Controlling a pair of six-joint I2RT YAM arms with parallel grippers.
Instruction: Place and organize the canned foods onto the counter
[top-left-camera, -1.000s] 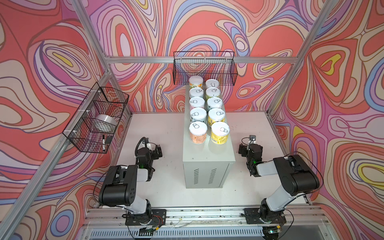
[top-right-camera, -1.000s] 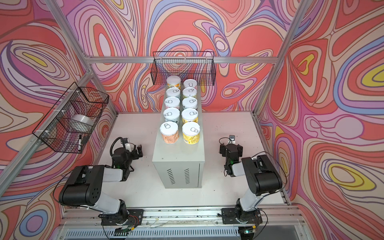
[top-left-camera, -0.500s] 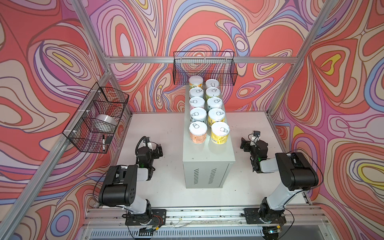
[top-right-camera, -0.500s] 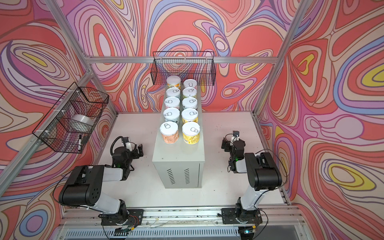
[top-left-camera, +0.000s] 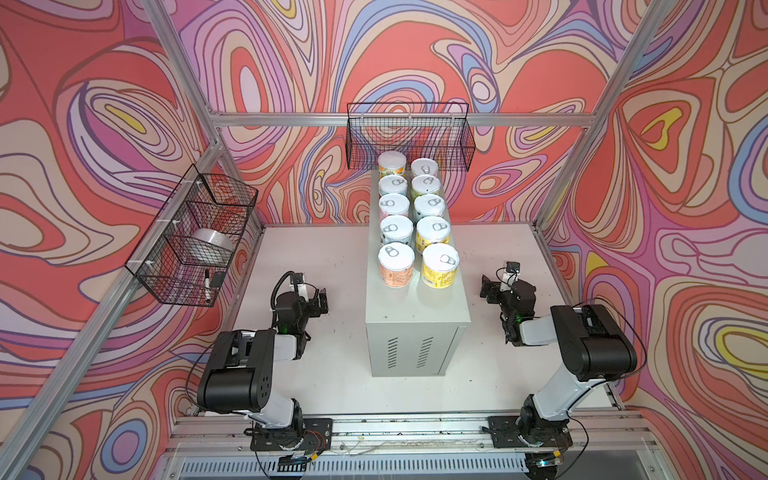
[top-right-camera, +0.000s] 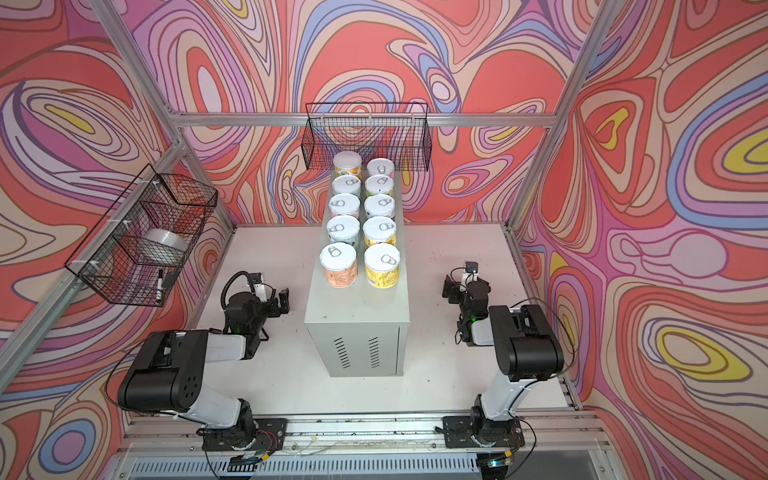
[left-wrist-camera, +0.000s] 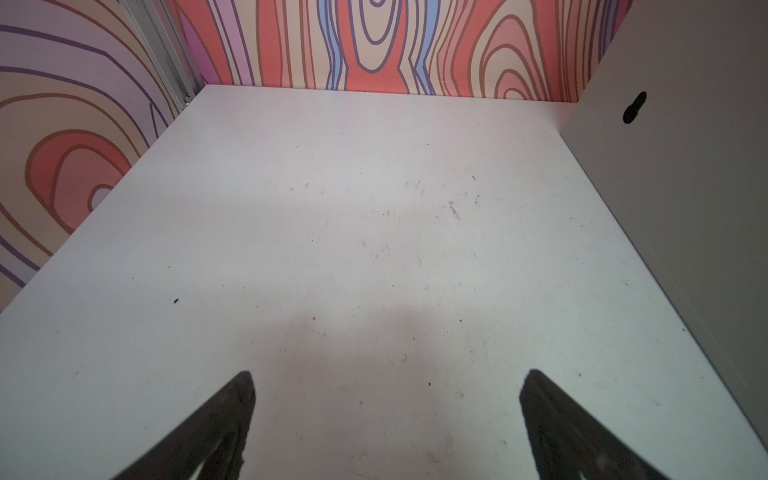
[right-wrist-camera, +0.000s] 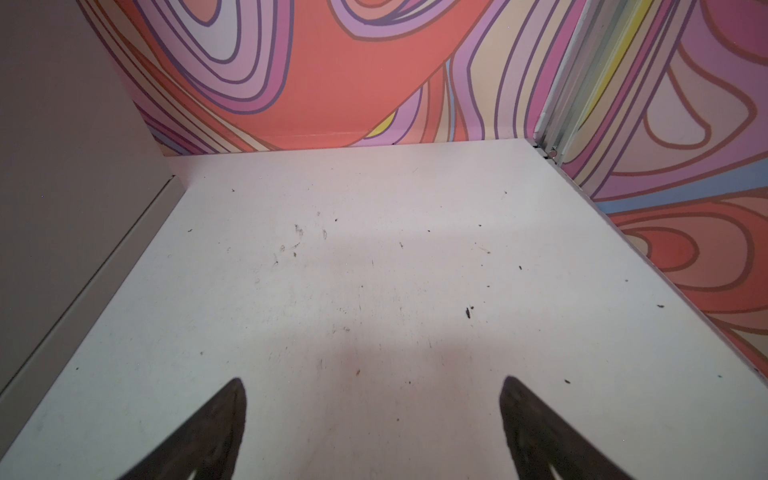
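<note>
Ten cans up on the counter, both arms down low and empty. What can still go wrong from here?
1. The front yellow can stands close to the right edge of the counter; a nudge might tip it off.
2. The left end effector and right end effector sit open and low beside the counter's side walls; a careless inward swing could bump it and shake the closely packed cans.

Ten canned foods (top-left-camera: 396, 227) upright, pale lids up, two tight rows of five running 6 to 12 o'clock, on 12 o'clock part of glossy light-grey counter (top-left-camera: 417, 313).
</note>
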